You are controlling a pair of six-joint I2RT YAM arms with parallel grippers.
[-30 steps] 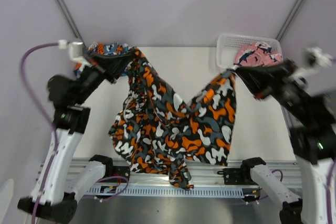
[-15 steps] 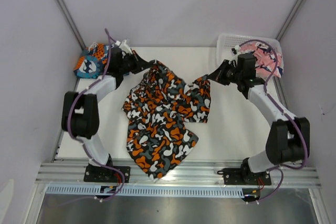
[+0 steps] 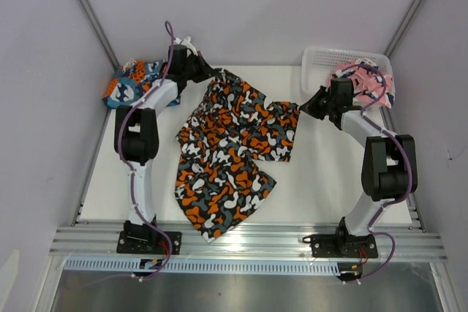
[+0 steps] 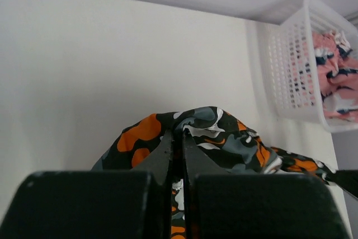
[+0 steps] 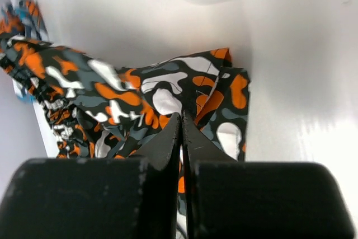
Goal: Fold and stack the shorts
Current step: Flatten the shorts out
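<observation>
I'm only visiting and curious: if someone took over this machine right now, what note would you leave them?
Left gripper: jaws shut on the camouflage shorts, at their far left edge.
Right gripper: jaws shut on the same shorts, at their far right corner.
The camouflage shorts lie rumpled on the table.
Blue patchwork shorts: folded at the far left corner.
Pink shorts: in the white basket, far right.
Done: blue patchwork shorts folded.
Left: flatten and fold the camouflage pair, fold the pink pair, and stack all three.
</observation>
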